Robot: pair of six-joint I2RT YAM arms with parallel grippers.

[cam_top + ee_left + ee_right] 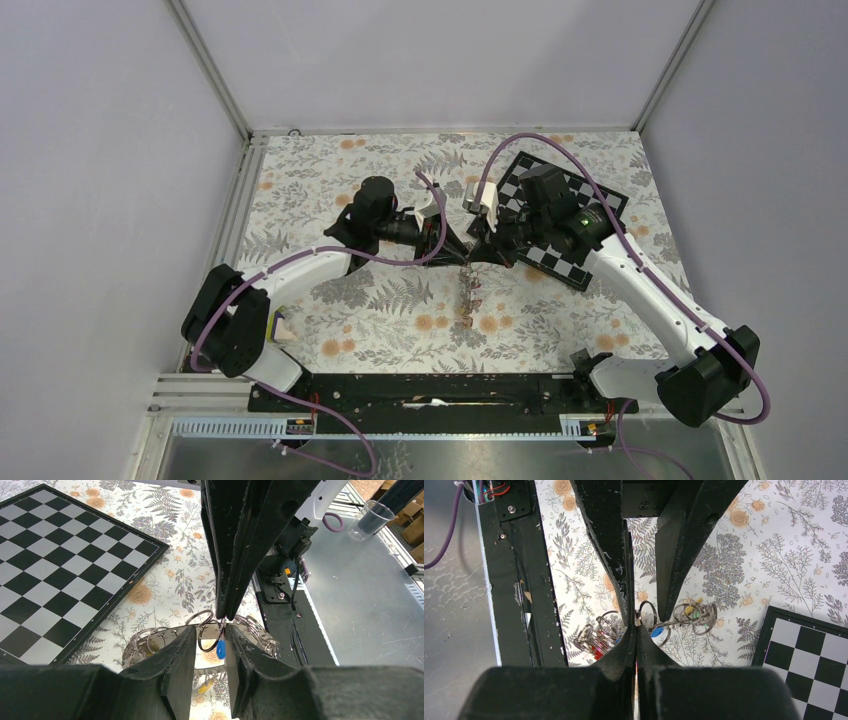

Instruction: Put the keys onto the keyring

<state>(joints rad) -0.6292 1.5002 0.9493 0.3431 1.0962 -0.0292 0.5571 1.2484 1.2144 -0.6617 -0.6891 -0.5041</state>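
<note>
The keyring [466,295] hangs in the air between both arms, above the floral cloth. In the left wrist view it is an open metal hoop [150,641] with small wire rings along its rim. My right gripper [636,626] is shut on its upper rim, seen edge-on [674,623]. My left gripper [211,632] stands open, its fingers [175,665] either side of a small ring carrying a blue key [220,649]. A red key [597,652] and a yellow key [696,601] dangle on other rings. Both grippers meet tip to tip [465,250].
A black-and-white chequered board [545,262] lies on the cloth under the right arm, at the back right. The black base rail [430,390] runs along the near edge, with a bare metal surface [370,595] beyond it.
</note>
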